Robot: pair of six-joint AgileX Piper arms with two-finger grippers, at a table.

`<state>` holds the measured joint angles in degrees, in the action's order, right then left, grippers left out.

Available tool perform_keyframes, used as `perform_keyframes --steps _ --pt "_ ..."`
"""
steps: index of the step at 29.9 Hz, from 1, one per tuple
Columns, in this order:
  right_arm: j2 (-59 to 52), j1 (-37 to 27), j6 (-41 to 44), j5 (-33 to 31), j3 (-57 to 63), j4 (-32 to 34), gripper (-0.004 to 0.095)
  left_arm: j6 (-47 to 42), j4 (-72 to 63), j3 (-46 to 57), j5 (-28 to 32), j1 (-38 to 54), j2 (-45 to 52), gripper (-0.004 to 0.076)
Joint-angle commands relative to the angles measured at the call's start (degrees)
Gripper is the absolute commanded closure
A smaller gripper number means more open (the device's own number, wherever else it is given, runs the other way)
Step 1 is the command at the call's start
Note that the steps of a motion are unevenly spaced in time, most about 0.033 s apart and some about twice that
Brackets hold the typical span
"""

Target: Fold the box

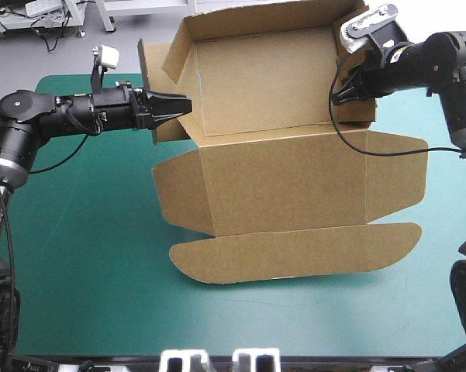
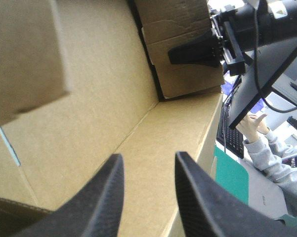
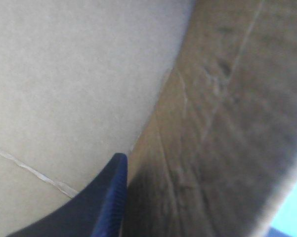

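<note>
At the far edge of the table [image 1: 77, 256], the right gripper [image 1: 339, 96] pinches the right wall of the box [image 1: 279, 178]. The left gripper [image 1: 188, 103] stands parted, empty, at the left wall.

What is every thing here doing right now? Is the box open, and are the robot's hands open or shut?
box: an open tray, walls raised.
lid: open, hanging above the teal-green cover.
left gripper: open, fingertips inside the box, holding nothing.
right gripper: shut on the box, at its right wall.
</note>
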<state>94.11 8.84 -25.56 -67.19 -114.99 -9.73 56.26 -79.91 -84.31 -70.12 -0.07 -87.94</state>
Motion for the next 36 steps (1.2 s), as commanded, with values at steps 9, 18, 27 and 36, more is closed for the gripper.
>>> perform_keyframes --steps 9,18,27,36 --pt "-2.4 -0.1 0.0 4.3 -1.7 -0.4 0.0928 0.5 -8.4 -2.2 -2.9 -0.1 0.2 0.0384" --pt "-2.3 -0.1 0.5 4.0 -1.7 0.0 0.0928 9.6 -14.3 -4.3 -3.6 -0.1 2.2 0.0654" --pt "-2.3 -0.1 0.5 3.4 -1.7 0.1 0.0928 5.4 0.2 -19.0 -2.4 0.1 4.5 0.0734" --pt "-2.3 -0.2 0.5 2.9 -1.7 0.5 0.0928 -18.0 48.8 -34.1 -1.7 0.0 7.9 0.0734"
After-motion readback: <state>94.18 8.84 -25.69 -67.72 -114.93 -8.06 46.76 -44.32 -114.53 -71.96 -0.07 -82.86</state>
